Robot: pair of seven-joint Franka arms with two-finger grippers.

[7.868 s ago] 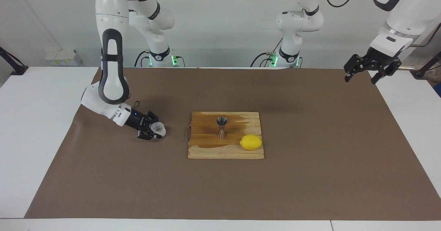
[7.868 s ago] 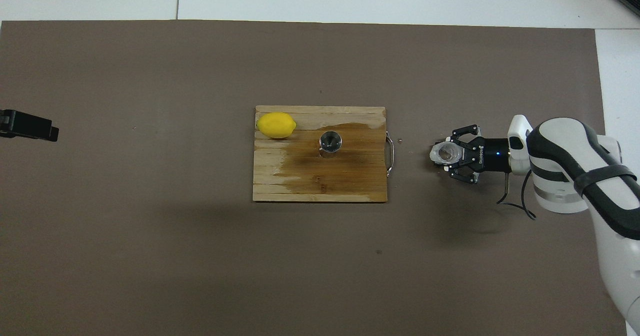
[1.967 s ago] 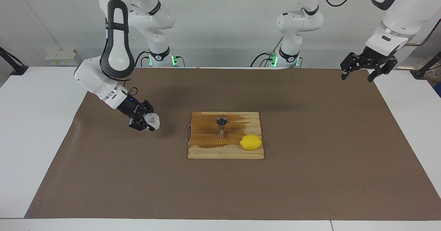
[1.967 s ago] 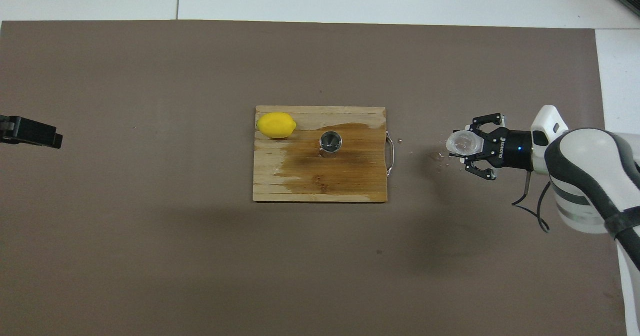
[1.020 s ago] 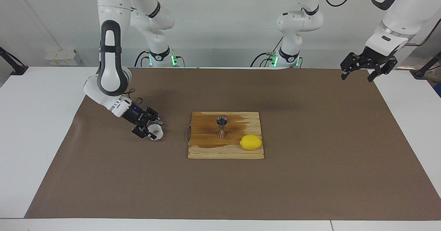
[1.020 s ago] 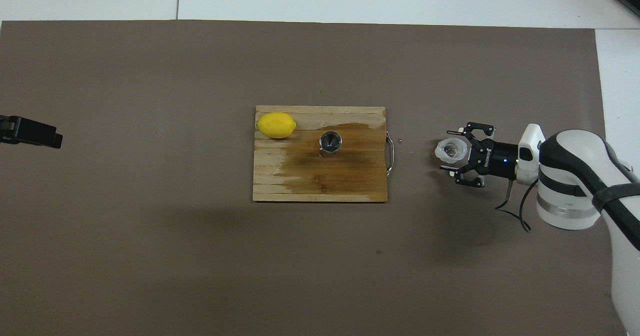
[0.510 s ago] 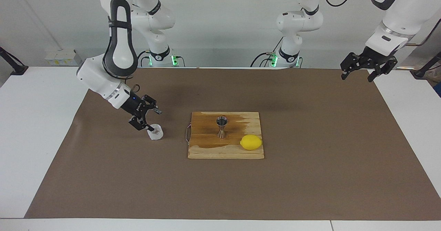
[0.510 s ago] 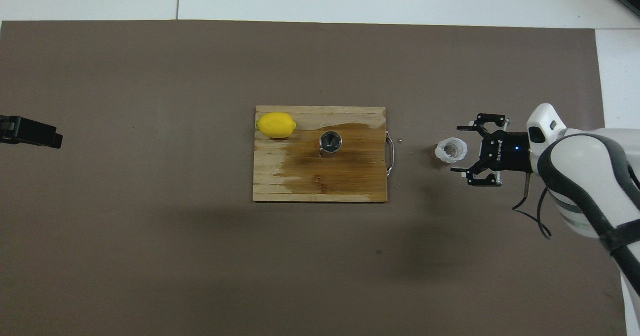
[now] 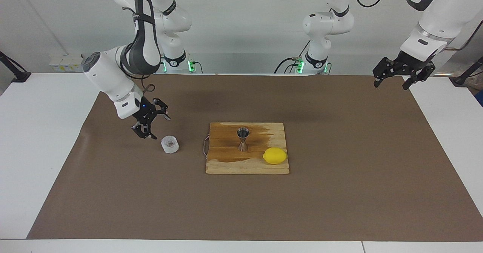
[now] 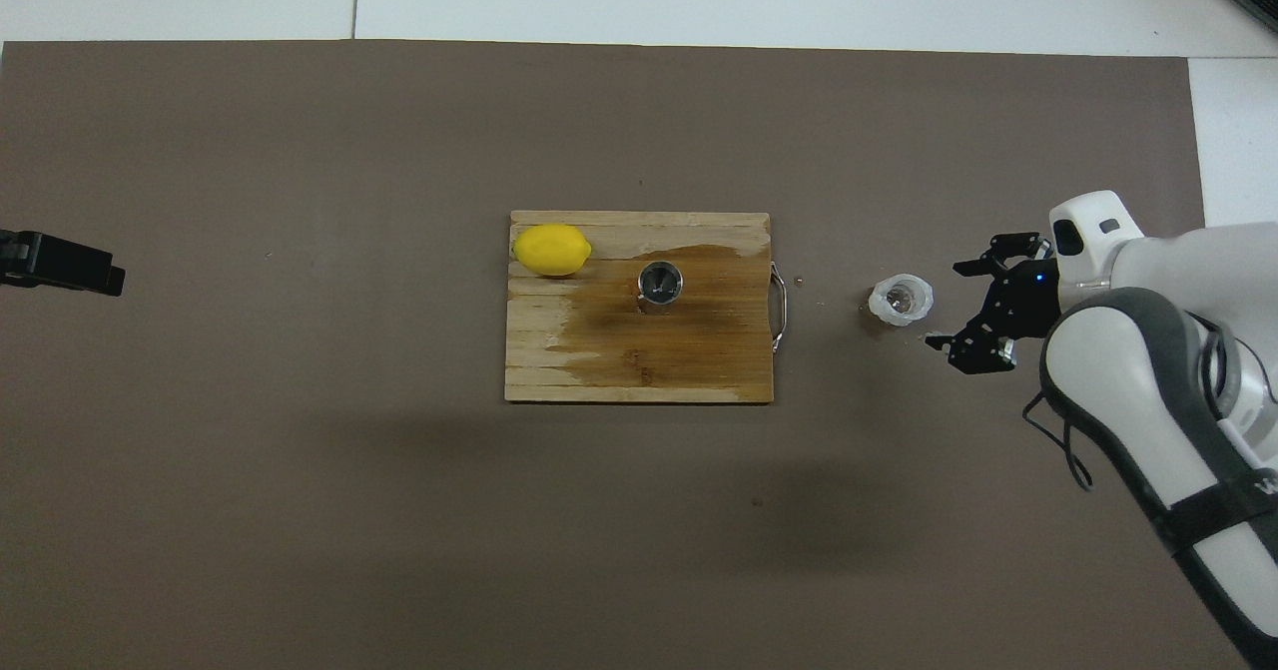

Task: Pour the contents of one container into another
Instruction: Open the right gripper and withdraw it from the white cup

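Plastic cup (image 9: 169, 144), small, squat, translucent white with a brownish inside, is standing upright on the brown worktop (image 9: 339, 192) cover, mouth up. In the overhead view it's at about 3 o'clock from the wooden cutting board (image 10: 619, 370), well apart from the board's metal handle. On the board sits the shiny steel hourglass jigger (image 9: 243, 138), upright, with a yellow lemon (image 9: 275, 155) at roughly 10 o'clock from it in the overhead view.

Right gripper (image 9: 151, 124) hangs just above and beside the cup, fingers spread open, nothing in them, not touching the cup. Left gripper (image 9: 394, 76) waits up over the worktop's left-arm end, fingers open and empty too.

My guess is that cup is super light and thin-walled, so it'll squish if squeezed hard and tip easily. I'd take it around the middle of the side wall, gently. Looks like there's barely anything in it, but I can't really tell.
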